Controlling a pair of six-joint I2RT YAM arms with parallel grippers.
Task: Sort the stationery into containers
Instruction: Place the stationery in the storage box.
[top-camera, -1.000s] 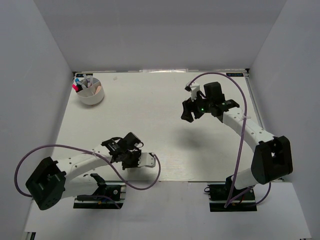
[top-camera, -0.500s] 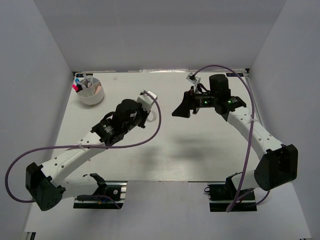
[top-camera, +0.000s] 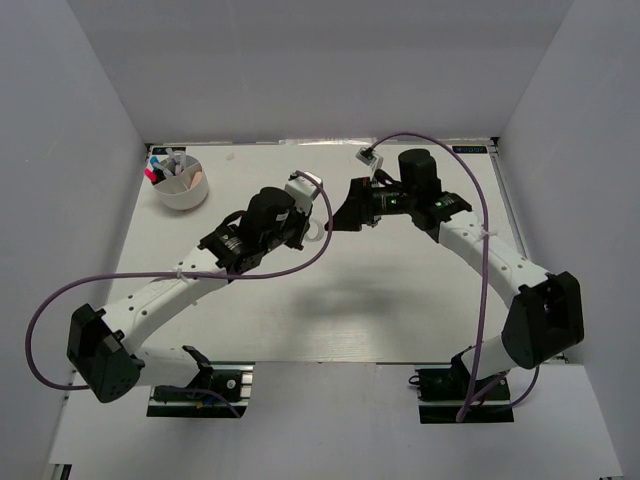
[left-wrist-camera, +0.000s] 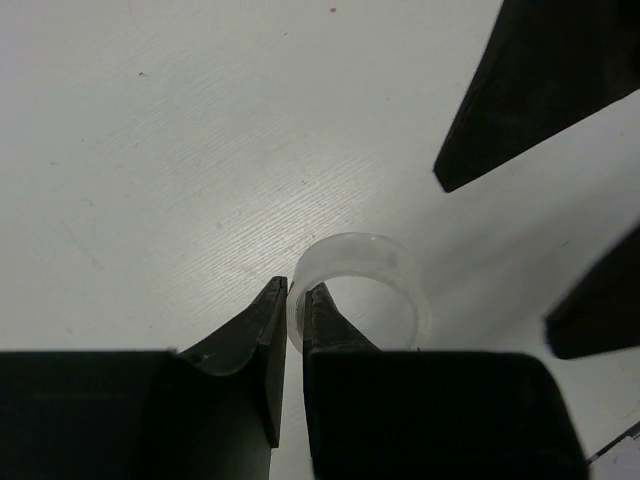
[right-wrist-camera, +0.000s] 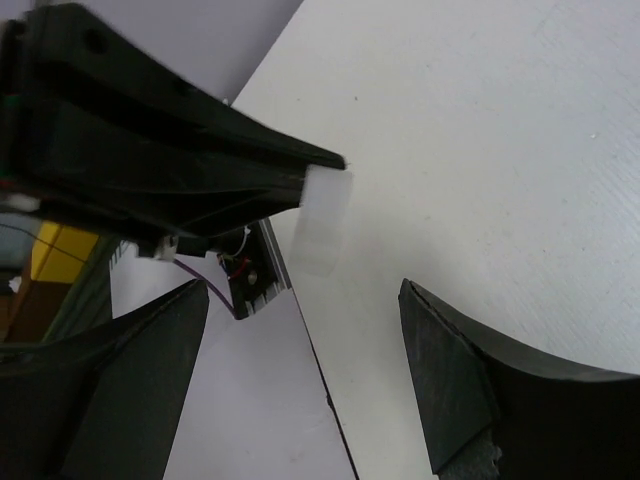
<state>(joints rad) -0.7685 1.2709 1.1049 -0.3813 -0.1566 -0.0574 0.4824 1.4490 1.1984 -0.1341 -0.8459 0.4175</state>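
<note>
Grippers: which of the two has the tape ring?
The left gripper: its jaws are shut on the wall of the white tape ring. The right gripper faces it with jaws wide open, gripping nothing.

- The translucent, milky-white plastic tape ring (left-wrist-camera: 360, 290) looked frosted, and the pale surface showed faintly through its wall.
- The left gripper (left-wrist-camera: 295, 300) had matte black fingers.
- The right gripper (right-wrist-camera: 303, 288) was black too, shading to dark charcoal along its finger edges.
- The flat white table top (top-camera: 400, 300) carried a fine grain of faint parallel lines.
- The short, round, white plastic tub (top-camera: 190, 203) held stationery (top-camera: 165, 165) showing pink, blue and black.
- The thin cables (top-camera: 415, 135) were purple.
- The arm links (top-camera: 150, 298) were white with black joints.
- The walls (top-camera: 60, 150) were plain pale grey.
</note>
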